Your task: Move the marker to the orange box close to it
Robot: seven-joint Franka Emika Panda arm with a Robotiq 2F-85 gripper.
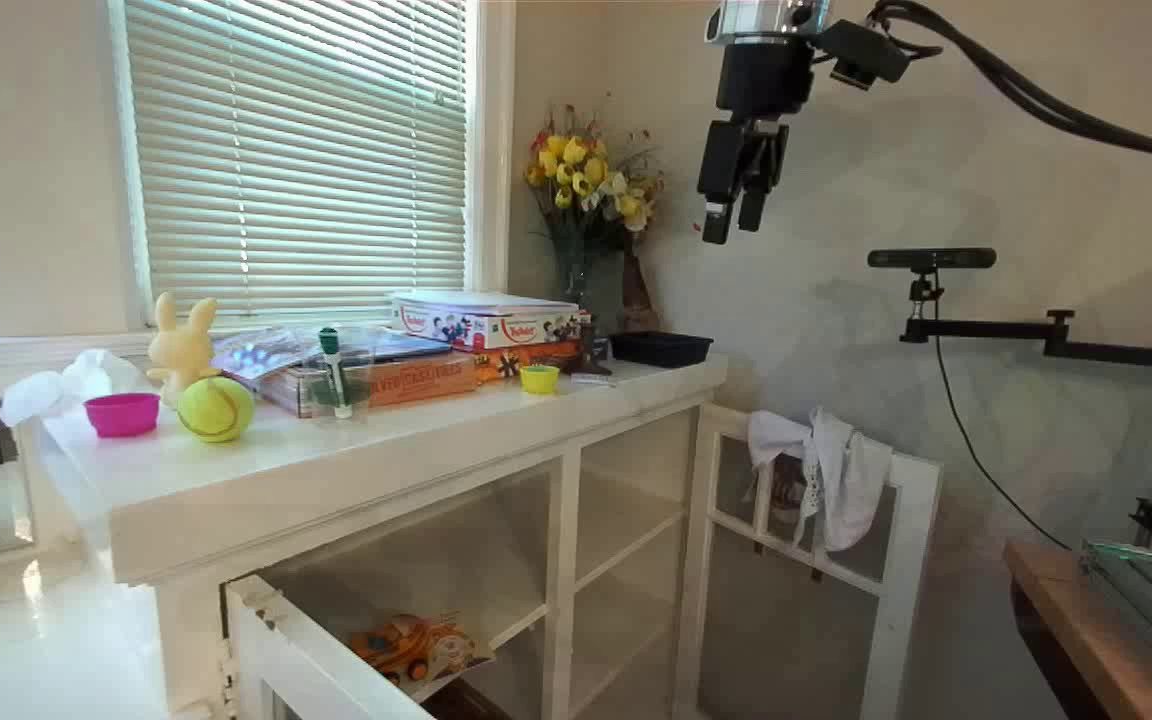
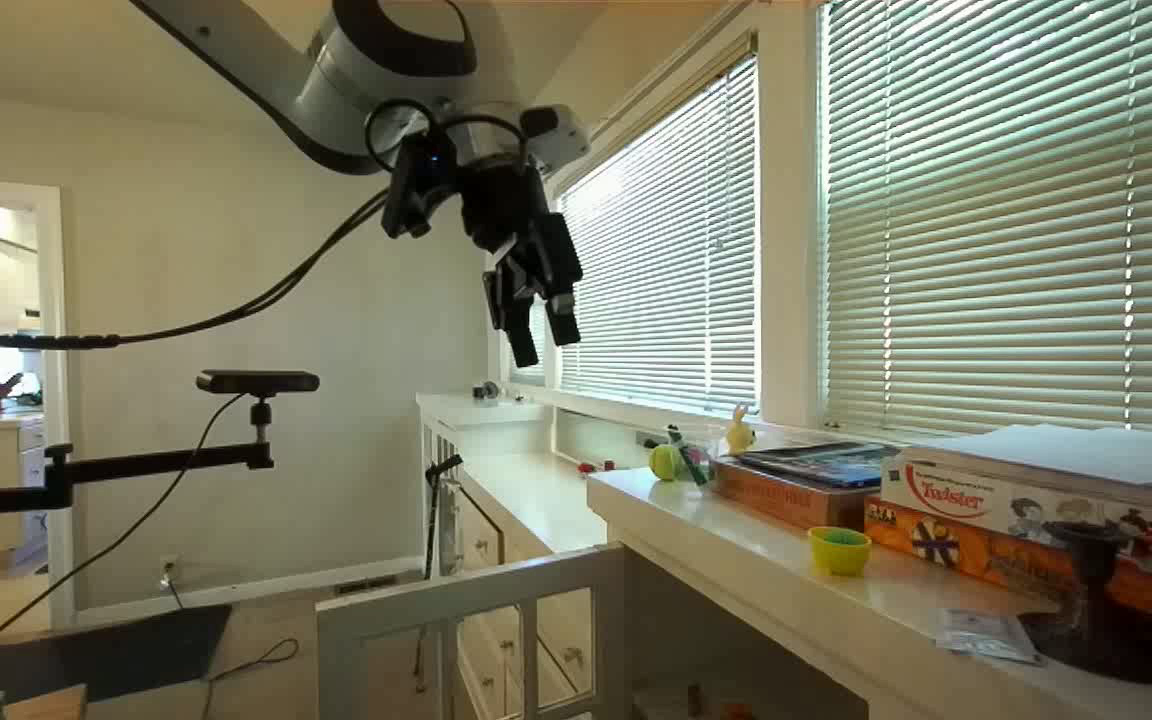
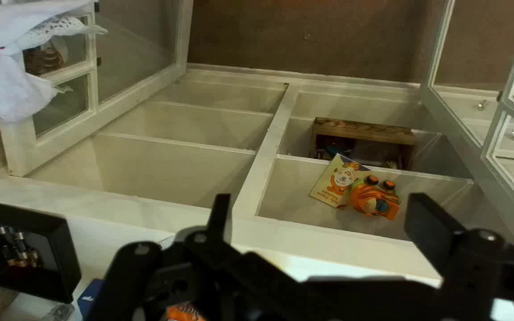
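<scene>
Nearest the wrist camera: one gripper [image 3: 320,198], two black fingers [image 3: 435,232] spread wide, nothing held; in both exterior views it is seen raised above the white counter [image 1: 291,448]. Clock readings are taken about the marker [image 1: 335,374], in an exterior view; gripper is put just past 2, well apart. Near end of the counter: one tennis ball [image 1: 216,410] and one pink bowl [image 1: 122,415], both between 8 and 9. Next, one yellow rabbit figure [image 1: 183,350] near 9, partly covered by the ball. Then the marker, one counted: dark green cap uppermost, white barrel with green print, tilted off upright, set in or against clear plastic [image 1: 360,385] (which, can't be told). At 3, just beside it, the orange box [image 1: 424,383] is found: long, low, lettered; contact can't be told. Farther along at 3, one small yellow bowl [image 1: 539,380]. Behind that, two boxes are stacked just short of 3: one Twister box [image 1: 521,330] on one second orange box [image 1: 526,361], so two orange boxes are counted in all. Beyond, one black tray [image 1: 661,349] at 3. Farthest, one bunch of flowers [image 1: 578,172] just before 2, mostly yellow.
</scene>
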